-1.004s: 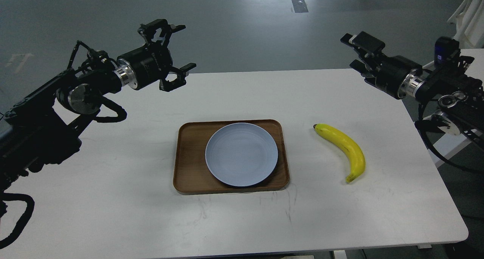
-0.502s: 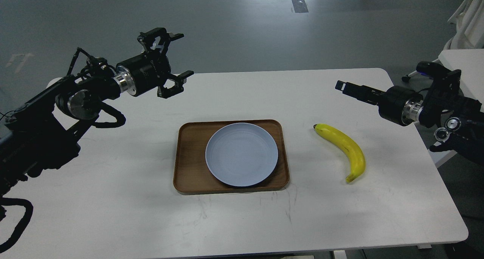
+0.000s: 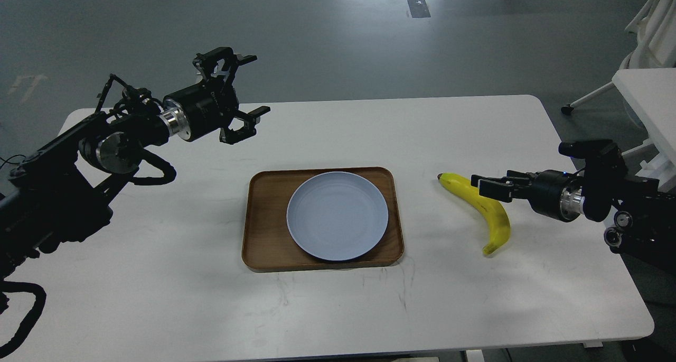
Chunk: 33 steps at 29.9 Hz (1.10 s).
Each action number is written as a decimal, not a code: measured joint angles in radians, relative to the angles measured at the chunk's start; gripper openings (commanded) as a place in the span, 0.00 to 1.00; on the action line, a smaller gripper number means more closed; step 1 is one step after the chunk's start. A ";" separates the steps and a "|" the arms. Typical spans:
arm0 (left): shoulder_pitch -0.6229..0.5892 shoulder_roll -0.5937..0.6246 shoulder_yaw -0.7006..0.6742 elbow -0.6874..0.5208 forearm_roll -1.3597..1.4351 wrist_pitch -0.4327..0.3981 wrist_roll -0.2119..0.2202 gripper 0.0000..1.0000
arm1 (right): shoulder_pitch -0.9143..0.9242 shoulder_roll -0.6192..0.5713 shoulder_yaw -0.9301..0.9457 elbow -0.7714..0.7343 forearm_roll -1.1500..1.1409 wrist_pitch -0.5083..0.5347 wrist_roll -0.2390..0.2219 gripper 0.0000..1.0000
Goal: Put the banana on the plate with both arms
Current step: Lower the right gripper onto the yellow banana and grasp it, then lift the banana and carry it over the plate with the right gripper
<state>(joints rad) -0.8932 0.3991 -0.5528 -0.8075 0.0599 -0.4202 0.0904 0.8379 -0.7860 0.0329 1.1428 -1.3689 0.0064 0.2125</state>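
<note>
The yellow banana [image 3: 500,225] lies on the white table, to the right of the tray, dark tip pointing far-left. The pale blue plate [image 3: 338,215] sits empty on a brown wooden tray [image 3: 265,222] at the table's middle. My right gripper [image 3: 483,186] comes in low from the right, its two fingers apart, with the tips at the banana's middle. I cannot tell whether they touch it. My left gripper [image 3: 254,85] is open and empty, held high above the table's far left, well away from the plate.
The white table [image 3: 158,298] ends at its right edge just beyond my right arm. A second white table [image 3: 647,95] and chair legs stand off to the far right. Grey floor lies behind.
My right arm has dropped from high at the back right to low over the table and come forward to the banana. My left gripper has lowered slightly. Banana and plate have not moved.
</note>
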 measured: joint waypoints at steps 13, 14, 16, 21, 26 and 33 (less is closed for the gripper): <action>0.010 0.007 0.001 0.000 0.016 0.001 0.000 0.98 | 0.003 0.060 -0.096 -0.062 -0.044 0.001 -0.013 0.50; 0.011 0.008 0.001 0.000 0.018 0.001 0.000 0.98 | 0.003 0.061 -0.099 -0.062 -0.047 0.001 -0.013 0.36; 0.013 0.015 0.001 0.000 0.019 0.001 -0.002 0.98 | 0.004 0.061 -0.106 -0.061 -0.062 0.001 -0.012 0.22; 0.016 0.021 0.001 -0.001 0.022 0.002 -0.003 0.98 | 0.010 0.063 -0.113 -0.056 -0.105 0.000 -0.005 0.15; 0.016 0.021 0.001 -0.001 0.024 0.004 -0.003 0.98 | 0.019 0.060 -0.114 -0.050 -0.145 0.000 0.011 0.00; 0.016 0.021 0.001 -0.002 0.054 0.006 -0.003 0.98 | 0.106 0.054 -0.105 0.008 -0.136 -0.001 0.016 0.00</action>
<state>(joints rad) -0.8774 0.4203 -0.5522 -0.8098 0.1137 -0.4139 0.0873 0.9438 -0.7317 -0.0725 1.1505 -1.5054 0.0052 0.2287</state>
